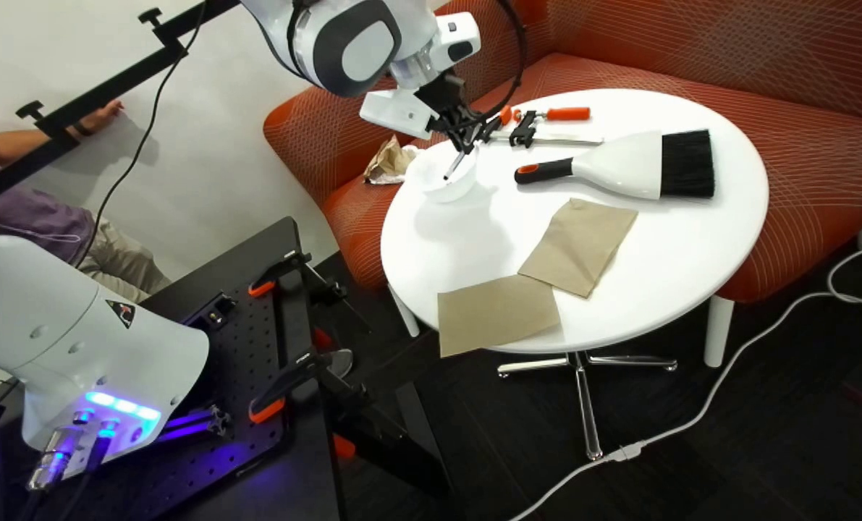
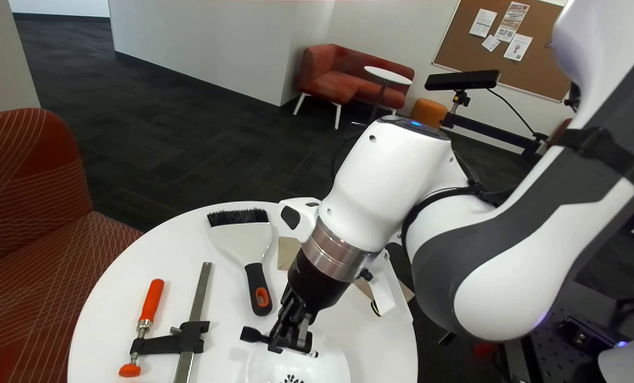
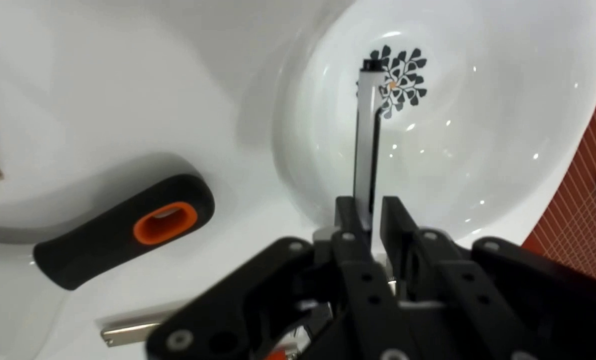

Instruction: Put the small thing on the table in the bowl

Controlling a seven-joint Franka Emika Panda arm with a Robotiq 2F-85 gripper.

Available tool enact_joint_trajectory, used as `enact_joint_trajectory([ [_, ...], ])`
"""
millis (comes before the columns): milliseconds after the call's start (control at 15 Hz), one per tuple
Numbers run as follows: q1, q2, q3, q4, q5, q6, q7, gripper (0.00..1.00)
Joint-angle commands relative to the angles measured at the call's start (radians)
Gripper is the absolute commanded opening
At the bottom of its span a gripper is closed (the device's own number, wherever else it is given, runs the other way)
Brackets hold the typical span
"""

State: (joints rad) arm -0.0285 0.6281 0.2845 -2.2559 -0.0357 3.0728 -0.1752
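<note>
Wrist view: a pen point(image 3: 367, 145), white with a black tip, slants out over the inside of a round white bowl point(image 3: 468, 160). The jaws stand narrow, gripping the pen near one end, and the black tip overlaps a dark leaf pattern point(image 3: 413, 80) on the bowl's floor. Whether that tip touches the bowl, I cannot tell.

Both exterior views show the white arm point(image 2: 370, 181) reaching down with the jaws at the bowl, which sits near the edge of a round white table point(image 1: 677, 253). A wide brush point(image 1: 619, 166) with black bristles lies flat, its dark handle pointing towards the bowl. Beside it rests a clamp point(image 2: 189, 339) with an orange handle and a metal bar.

One piece of brown paper point(image 1: 579, 242) lies near the brush; another piece point(image 1: 499, 312) meets it and overhangs the table's edge. An orange-red sofa point(image 1: 821, 116) runs alongside, with crumpled paper point(image 1: 385, 161) on its seat. A person point(image 1: 32, 210) in a purple top is partly in view.
</note>
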Motion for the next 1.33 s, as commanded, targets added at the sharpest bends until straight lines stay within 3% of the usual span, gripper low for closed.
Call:
enact_joint_trajectory([
  [0,-0.014,0.008,0.005,0.021,-0.009,-0.022,-0.008,0.51],
  [333,-0.042,-0.048,0.030,-0.027,0.004,0.003,-0.003,0.90],
  [467,-0.058,-0.083,0.043,-0.052,0.011,0.009,0.001,1.00],
  [933,-0.184,-0.179,0.171,-0.100,0.052,-0.023,-0.021,1.00],
  [1067,-0.143,-0.139,0.135,-0.066,0.042,-0.004,-0.010,1.00],
  [1267,-0.149,-0.152,0.136,-0.070,0.049,-0.012,-0.012,1.00],
])
